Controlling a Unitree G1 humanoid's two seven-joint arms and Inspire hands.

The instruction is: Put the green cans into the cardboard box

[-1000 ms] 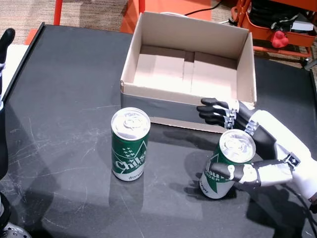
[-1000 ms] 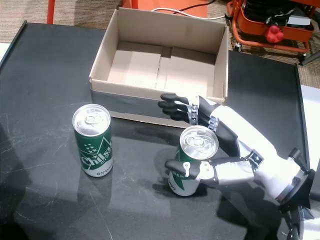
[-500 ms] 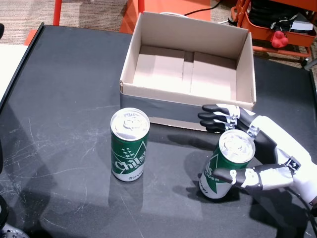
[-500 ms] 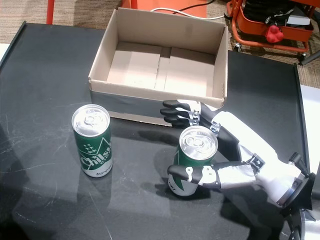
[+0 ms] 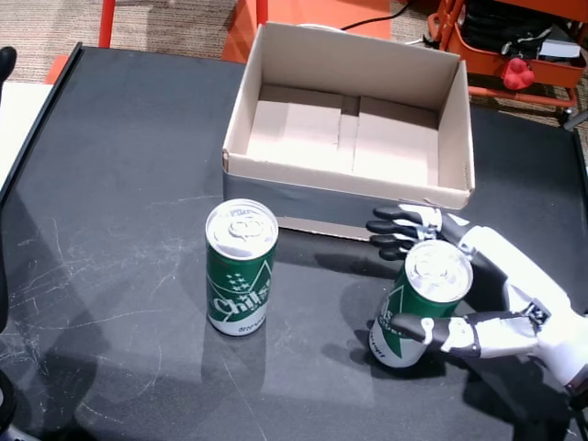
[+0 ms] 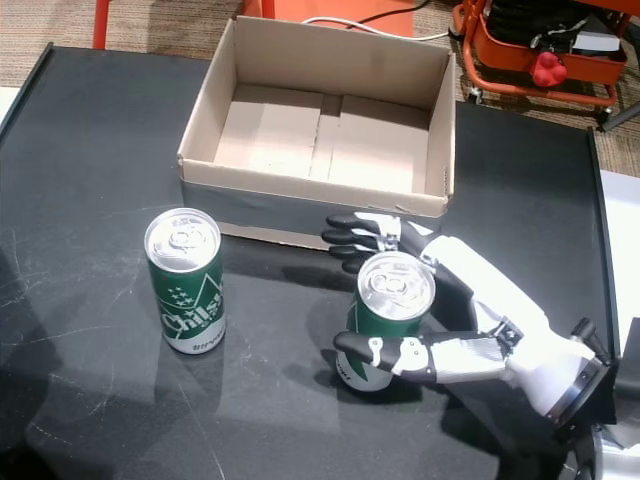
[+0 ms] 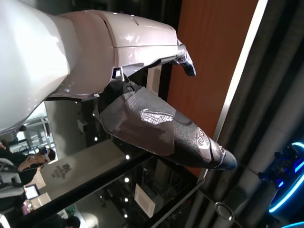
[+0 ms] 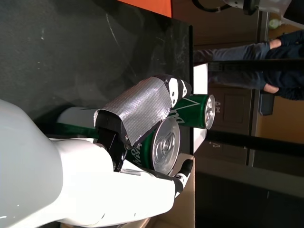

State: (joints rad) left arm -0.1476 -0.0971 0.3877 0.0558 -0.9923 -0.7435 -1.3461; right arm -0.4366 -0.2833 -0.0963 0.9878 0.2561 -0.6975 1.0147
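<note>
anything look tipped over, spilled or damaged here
Nothing stands out. Both green cans, one free and one inside the right robot hand, stand upright and sealed on the black table. The cardboard box is empty and intact.

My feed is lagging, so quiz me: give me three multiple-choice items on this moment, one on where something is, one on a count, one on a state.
1. Where is the free-standing can?
A. Inside the box
B. On the table, in front of the box
C. On the floor

2. How many green cans are in view?
A. One
B. Two
C. Three

3. What is the right hand doing?
A. Held open around a can
B. Resting flat on the table
C. Reaching into the box

Answers:
1. B: it stands upright on the black table, just short of the box front wall.
2. B: one stands alone; the other can is by the right hand; the box holds none.
3. A: thumb in front, fingers behind the can.
</note>
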